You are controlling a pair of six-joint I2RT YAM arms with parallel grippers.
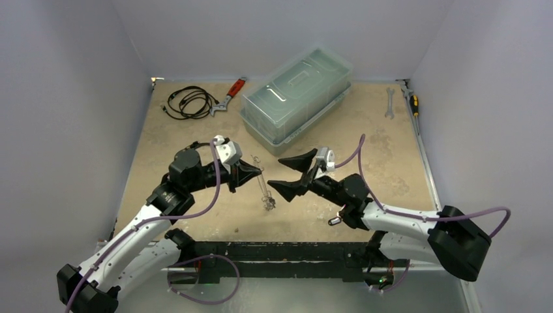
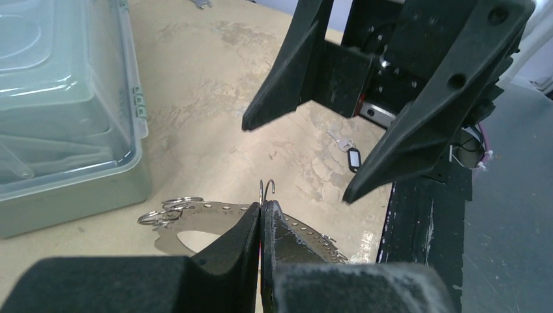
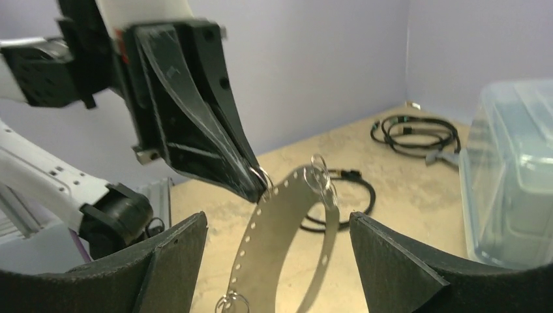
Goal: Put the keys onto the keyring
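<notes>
The left gripper (image 1: 259, 173) is pinched fully closed on a small wire ring of the keyring (image 1: 265, 190), which hangs from its tips toward 6 o'clock. At the keyring's 3 o'clock the right gripper (image 1: 274, 174) gapes wide, holding nothing. A black-tagged key (image 2: 354, 158) lies on the table (image 1: 391, 150) at its 4 o'clock.

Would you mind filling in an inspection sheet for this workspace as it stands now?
Surface: tan table, scuffed and mottled.
Job's things: keyring, a perforated metal loop with small rings, hanging from the left gripper; one key with black tag lying near the table's front edge.
Clutter: clear lidded box, red-handled wrench, spanner, screwdriver, at the far edge.
Grippers: left gripper shut on the keyring; right gripper open, facing it.
Cables: black cable coil at far left; purple robot cables.
Surroundings: plain walls on three sides.
</notes>
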